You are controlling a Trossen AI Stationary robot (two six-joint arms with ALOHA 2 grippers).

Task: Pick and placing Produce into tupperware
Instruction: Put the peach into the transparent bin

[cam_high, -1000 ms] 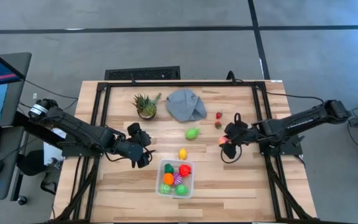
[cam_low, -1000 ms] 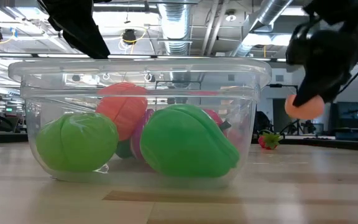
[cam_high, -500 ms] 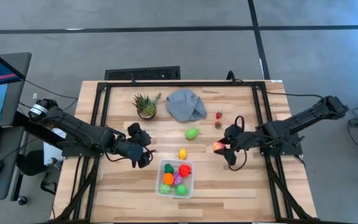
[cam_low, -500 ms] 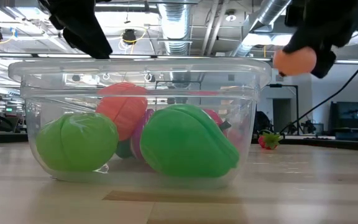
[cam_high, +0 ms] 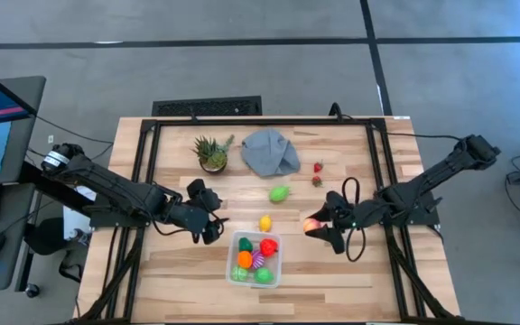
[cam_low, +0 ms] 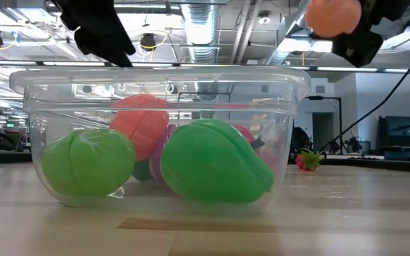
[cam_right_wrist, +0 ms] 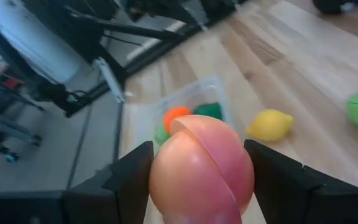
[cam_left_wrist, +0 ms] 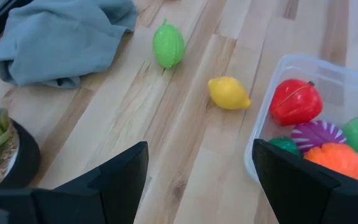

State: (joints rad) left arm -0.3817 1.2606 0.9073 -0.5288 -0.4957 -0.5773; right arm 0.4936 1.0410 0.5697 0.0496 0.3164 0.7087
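Note:
The clear tupperware (cam_high: 255, 259) sits near the table's near edge with several toy fruits inside, green, red, orange and purple. My right gripper (cam_high: 317, 227) is to its right, shut on a pink-orange peach (cam_high: 311, 225). My left gripper (cam_high: 208, 217) waits open just left of the container. A yellow lemon (cam_high: 265, 222), a green fruit (cam_high: 280, 193) and two small red pieces (cam_high: 317, 173) lie on the table. My right gripper pinches the peach (cam_right_wrist: 201, 171) between its two fingers, one finger (cam_right_wrist: 126, 177) on each side of its round body. The fingers come level from the table's right. The peach is lifted clear of the table, above the container's rim height in the low view.
A spiky potted plant (cam_high: 212, 153) and a grey cloth (cam_high: 270, 151) sit toward the far edge. Black frame rails (cam_high: 147, 162) run along the table's left, right and far sides. Bare wood lies between the container and the right gripper.
My right gripper has carried the peach toward the table's left and near edge, closing on the tupperware, and has risen, as the low view shows. It stays shut on the peach. The left arm has kept still.

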